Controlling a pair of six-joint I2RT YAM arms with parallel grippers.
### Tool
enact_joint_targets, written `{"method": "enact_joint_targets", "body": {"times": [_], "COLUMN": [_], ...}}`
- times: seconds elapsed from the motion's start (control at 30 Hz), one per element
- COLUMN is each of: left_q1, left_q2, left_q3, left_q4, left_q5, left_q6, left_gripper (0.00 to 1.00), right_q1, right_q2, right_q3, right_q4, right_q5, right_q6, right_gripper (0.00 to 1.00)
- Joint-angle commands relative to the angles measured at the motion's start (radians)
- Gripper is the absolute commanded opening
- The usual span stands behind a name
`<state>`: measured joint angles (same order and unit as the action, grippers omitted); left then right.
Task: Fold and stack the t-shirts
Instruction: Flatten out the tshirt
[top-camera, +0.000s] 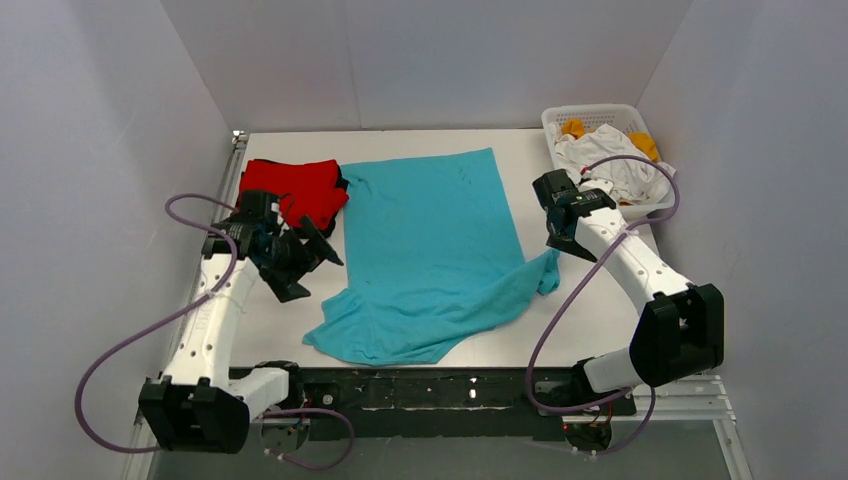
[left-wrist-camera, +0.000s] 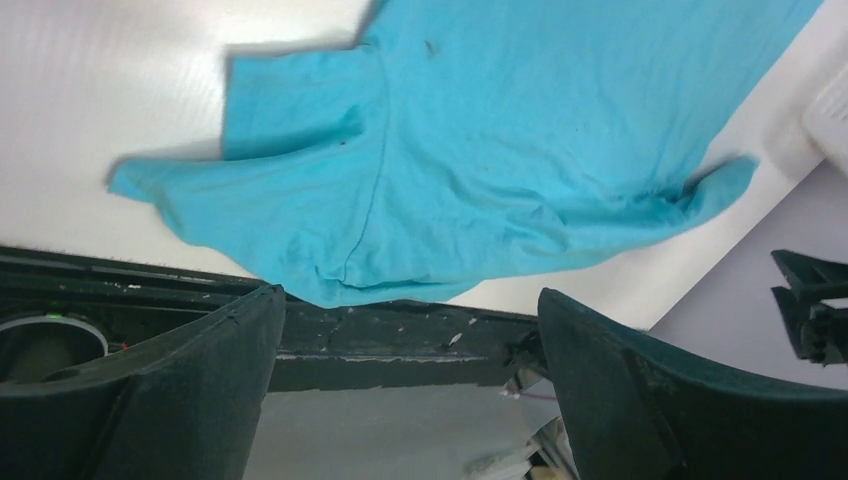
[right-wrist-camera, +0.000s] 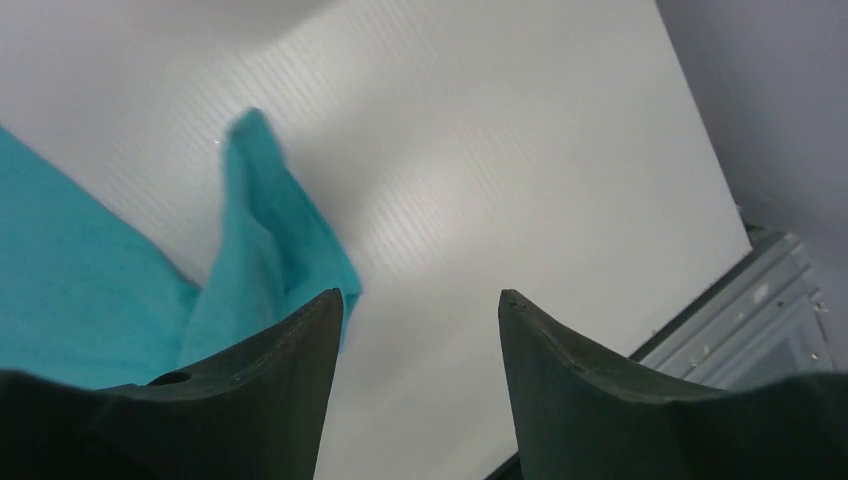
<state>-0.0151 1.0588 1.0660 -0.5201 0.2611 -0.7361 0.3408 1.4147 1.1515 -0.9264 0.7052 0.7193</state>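
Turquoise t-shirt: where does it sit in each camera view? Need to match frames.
Top external: turquoise t-shirt spread out at picture centre.
Left wrist: turquoise t-shirt fills the upper half.
Right wrist: turquoise t-shirt at the left edge, partly shown.
Shared landmark: its bunched sleeve.

On my worktop (top-camera: 280, 335) the spread t-shirt (top-camera: 430, 240) lies in the middle, its near edge close to the arm bases. The folded t-shirt (top-camera: 298, 185) sits far left, just beside the spread one's far left corner. The basket (top-camera: 553, 120) stands in the far right corner with heaped t-shirts (top-camera: 612, 165) inside. My left claw (top-camera: 308, 266) hangs left of the spread t-shirt, nearer me than the folded one. My right claw (top-camera: 558, 243) is just right of its right edge.
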Motion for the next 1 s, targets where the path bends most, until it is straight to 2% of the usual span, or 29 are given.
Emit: {"method": "enact_joint_targets", "body": {"times": [0.0,0.1,0.17,0.3,0.37,0.5,0.67,0.83,0.97], "left_q1": [-0.128,-0.188,-0.208,-0.226,-0.226,-0.229,-0.238,-0.257,-0.323], "left_q2": [0.161,0.282,0.370,0.583,0.680,0.825,0.883,0.790,0.682], "left_q3": [0.085,0.133,0.178,0.262,0.301,0.334,0.257,0.116,-0.051], "left_q4": [-0.041,0.025,0.071,0.129,0.137,0.143,0.199,0.222,0.256], "left_q5": [0.024,0.073,0.090,0.114,0.127,0.204,0.220,0.154,0.099], "left_q6": [0.049,0.078,0.096,0.140,0.159,0.165,0.134,0.118,0.064], "left_gripper": [0.98,0.98,0.98,0.98,0.98,0.98,0.98,0.98,0.98], "right_q1": [-0.008,-0.007,-0.006,0.000,0.015,0.056,0.058,0.058,0.057], "right_q2": [-0.006,-0.078,-0.169,-0.394,-0.415,-0.285,-0.066,0.183,0.381], "right_q3": [0.006,-0.071,-0.144,-0.381,-0.454,-0.430,-0.371,-0.160,0.094], "right_q4": [-0.193,-0.178,-0.080,0.369,0.542,0.593,0.687,0.577,0.393], "right_q5": [0.088,-0.009,-0.181,-0.700,-0.857,-0.839,-0.810,-0.728,-0.612], "right_q6": [0.050,0.039,0.003,-0.012,0.030,0.048,0.046,0.030,-0.030], "right_gripper": [0.68,0.69,0.75,0.82,0.83,0.85,0.86,0.85,0.85]}}
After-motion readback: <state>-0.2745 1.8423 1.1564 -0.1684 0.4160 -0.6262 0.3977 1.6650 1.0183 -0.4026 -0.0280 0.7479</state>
